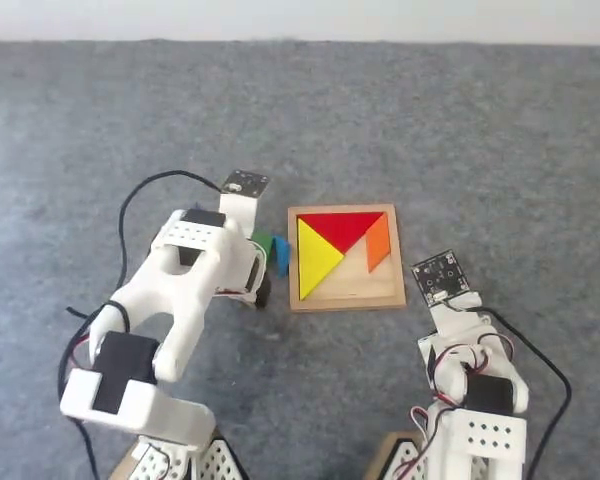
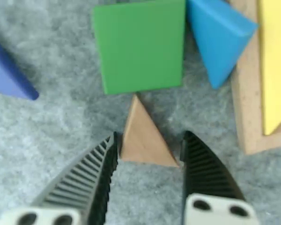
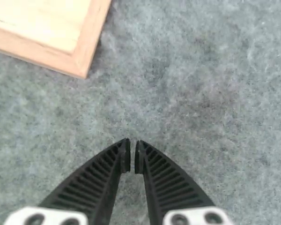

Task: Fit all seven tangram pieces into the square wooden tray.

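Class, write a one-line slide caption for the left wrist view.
Open left pincer straddles tan triangle, beside green piece and light-blue triangle.

Soft, even light lies bright and matte over the grey felt-covered bench [image 1: 480, 130], and a pale, washed-out strip runs along the high view's 12 o'clock edge. The white left arm [image 1: 180, 290] lays a faint, soft-edged shadow on the felt just beside it. Close up, the green flat wooden piece [image 2: 138, 44] and the square wooden tray [image 3: 79, 61] throw thin, dim shadows along their edges.
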Tool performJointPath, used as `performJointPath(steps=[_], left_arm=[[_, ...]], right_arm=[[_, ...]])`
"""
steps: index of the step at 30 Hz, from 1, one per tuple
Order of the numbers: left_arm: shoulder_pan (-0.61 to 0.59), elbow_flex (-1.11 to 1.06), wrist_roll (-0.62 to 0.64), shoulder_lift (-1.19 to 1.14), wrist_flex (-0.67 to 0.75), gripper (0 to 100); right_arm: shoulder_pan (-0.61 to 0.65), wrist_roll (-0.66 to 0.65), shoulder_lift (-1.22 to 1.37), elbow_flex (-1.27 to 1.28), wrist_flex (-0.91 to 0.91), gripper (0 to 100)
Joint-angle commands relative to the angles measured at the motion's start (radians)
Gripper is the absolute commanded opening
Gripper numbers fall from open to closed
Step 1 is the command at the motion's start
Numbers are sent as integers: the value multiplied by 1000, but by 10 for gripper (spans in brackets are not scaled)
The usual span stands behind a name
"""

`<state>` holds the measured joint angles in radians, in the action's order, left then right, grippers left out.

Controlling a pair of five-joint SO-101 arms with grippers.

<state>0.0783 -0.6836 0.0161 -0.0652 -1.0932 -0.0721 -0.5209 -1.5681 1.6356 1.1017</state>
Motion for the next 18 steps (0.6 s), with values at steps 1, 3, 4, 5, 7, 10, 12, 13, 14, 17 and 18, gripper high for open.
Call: performJointPath(steps=[1,3,4,5,7,10,12,13,14,17,18], left_arm=[[21,24,15,-2,-23,154],[21,31,15,-3,-29,133],[21,33,15,-3,-29,125],[21,35,15,-5,-29,116],[21,36,15,-3,-28,101],[23,44,12,-2,-23,88],[23,67,11,-2,-29,86],[23,82,11,0,-29,86],[23,97,11,6,-32,86],[51,157,11,58,-92,86],[69,179,11,84,-114,86]], right_arm=[[10,11,-10,-21,-13,37],[10,11,-10,-21,-13,37],[10,11,-10,-21,-13,37],[10,11,-10,-21,-15,37],[10,11,-10,-21,-15,37],[10,11,-10,-21,-15,37],[10,11,-10,-21,-15,37],[10,11,-10,-21,-15,37],[10,11,-10,-21,-15,37],[10,12,-10,-21,-15,37],[10,12,-10,-21,-15,37]])
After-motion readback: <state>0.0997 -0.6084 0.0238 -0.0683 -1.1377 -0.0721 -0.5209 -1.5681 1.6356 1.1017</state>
